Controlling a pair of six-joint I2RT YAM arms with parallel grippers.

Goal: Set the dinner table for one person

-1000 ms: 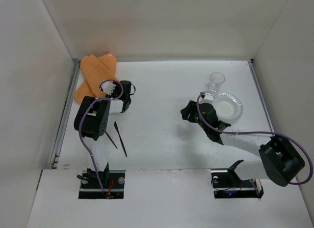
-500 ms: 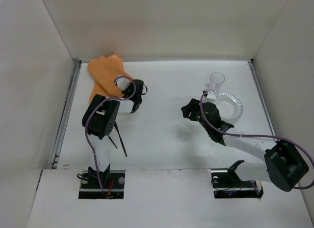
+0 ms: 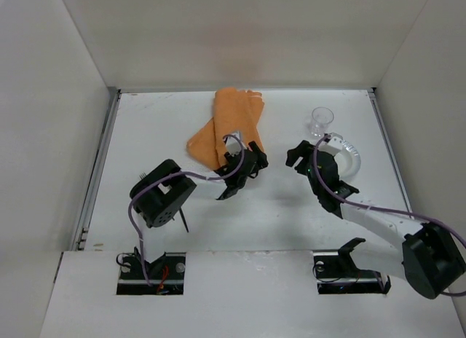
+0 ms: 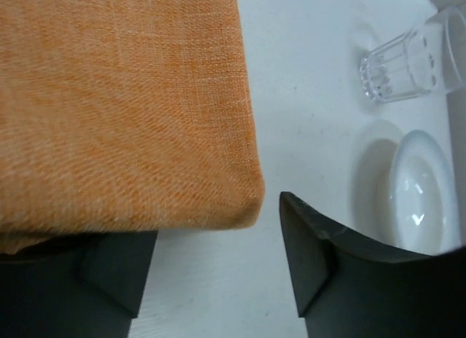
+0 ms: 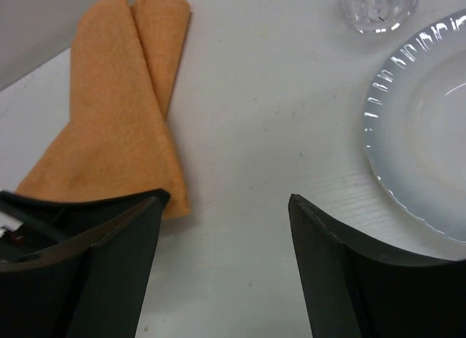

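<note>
The orange cloth mat [image 3: 226,127] lies folded on the white dinner table [image 3: 291,214], at the back middle. My left gripper [image 3: 244,167] is at the mat's near corner. In the left wrist view it [image 4: 215,221] is open, and the mat [image 4: 116,105] drapes over its left finger [image 4: 109,280]. My right gripper [image 3: 302,154] is open and empty over bare table, between the mat and the white plate [image 3: 352,154]. A clear glass [image 3: 321,119] stands just behind the plate. In the right wrist view [image 5: 227,199] the mat [image 5: 116,127], plate [image 5: 415,134] and glass [image 5: 378,6] all show.
A black utensil [image 3: 184,223] lies near the left arm's base, mostly hidden by the arm. Metal rails run along the left [image 3: 98,170] and right [image 3: 389,148] table edges. White walls enclose the table. The glass [image 4: 404,65] and plate [image 4: 419,199] show in the left wrist view.
My left gripper swept right from the far left to the table's middle, and the orange mat came with it. My right gripper shifted slightly right, toward the plate.
</note>
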